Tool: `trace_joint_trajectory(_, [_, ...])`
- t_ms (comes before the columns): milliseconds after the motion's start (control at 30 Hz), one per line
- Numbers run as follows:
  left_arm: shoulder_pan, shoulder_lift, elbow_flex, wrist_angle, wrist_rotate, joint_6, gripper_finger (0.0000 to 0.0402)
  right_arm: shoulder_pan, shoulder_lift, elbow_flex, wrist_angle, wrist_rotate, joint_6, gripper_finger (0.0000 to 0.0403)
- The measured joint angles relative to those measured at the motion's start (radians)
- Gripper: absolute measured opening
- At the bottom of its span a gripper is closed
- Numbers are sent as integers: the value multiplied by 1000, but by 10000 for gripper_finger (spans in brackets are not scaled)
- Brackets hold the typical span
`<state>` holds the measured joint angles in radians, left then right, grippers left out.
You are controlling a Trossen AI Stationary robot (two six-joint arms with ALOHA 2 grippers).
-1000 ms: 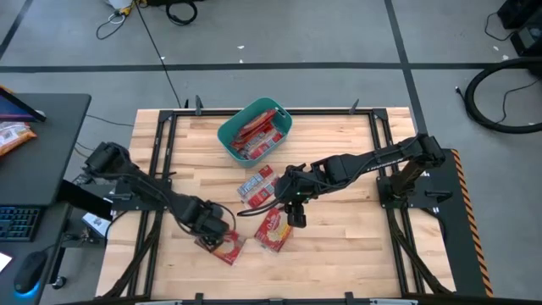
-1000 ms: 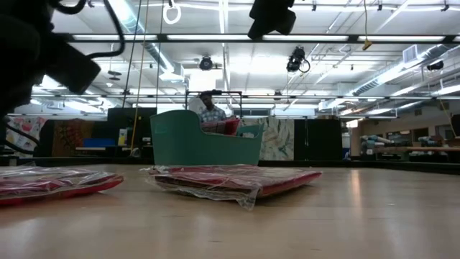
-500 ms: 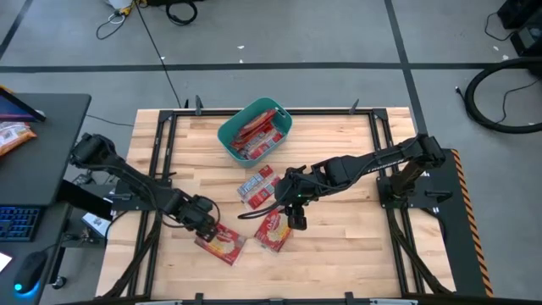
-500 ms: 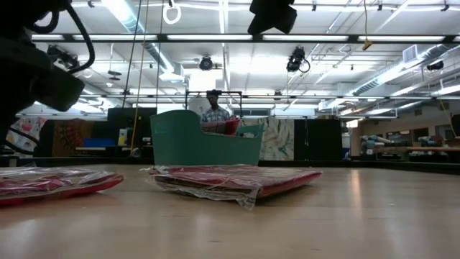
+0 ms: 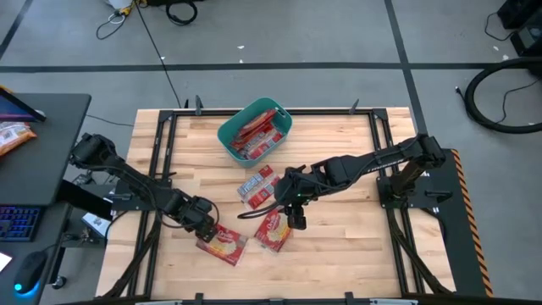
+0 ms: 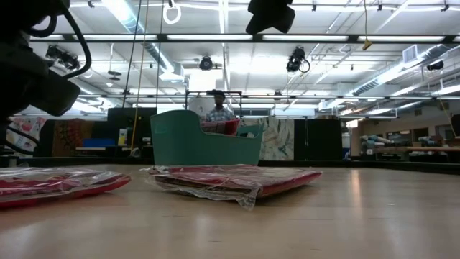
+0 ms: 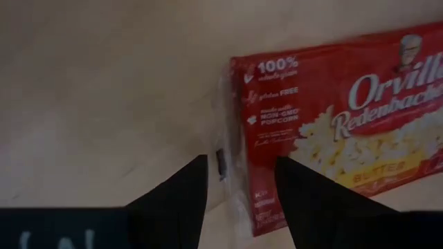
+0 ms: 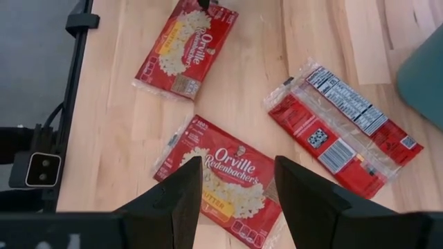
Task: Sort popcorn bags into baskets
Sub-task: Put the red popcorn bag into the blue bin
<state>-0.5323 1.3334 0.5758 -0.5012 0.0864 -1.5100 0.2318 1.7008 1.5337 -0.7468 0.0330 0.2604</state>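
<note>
Risk entry: my left gripper (image 7: 235, 181), jaws parted and holding nothing, straddles the crinkled end seam of a popcorn bag (image 5: 223, 245) lying flat on the table (image 5: 339, 246) near its front edge, well apart from the teal basket (image 5: 227, 135); slick wrap could slip out when I close.

A teal basket (image 5: 255, 130) sits toward the twelve o'clock side of the tabletop (image 5: 339, 246), holding several red popcorn bags (image 5: 254, 133) leaning on edge. Three more bags lie flat on the wood, apart from each other. One (image 5: 257, 185), just toward six o'clock from the basket, shows its back panel with barcode. A second (image 5: 274, 230) lies face up toward six o'clock from that. The third (image 5: 223, 244), face up, lies at about eight o'clock from the second.
</note>
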Motion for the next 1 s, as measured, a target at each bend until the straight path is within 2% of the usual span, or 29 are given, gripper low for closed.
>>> trace_joint_trajectory(367, [-5,4,0,19,15,-53,172,-8,0,0,20,0,-32,185])
trace_joint_trajectory(633, [-9,85,5,90,22,-77,164,-25,0,0,20,0,-35,185])
trace_joint_trajectory(800, [-10,94,5,87,20,-84,116,-26,0,0,20,1,-36,185])
trace_joint_trajectory(1000, [-12,91,1,74,17,-92,17,-27,0,0,20,4,-47,185])
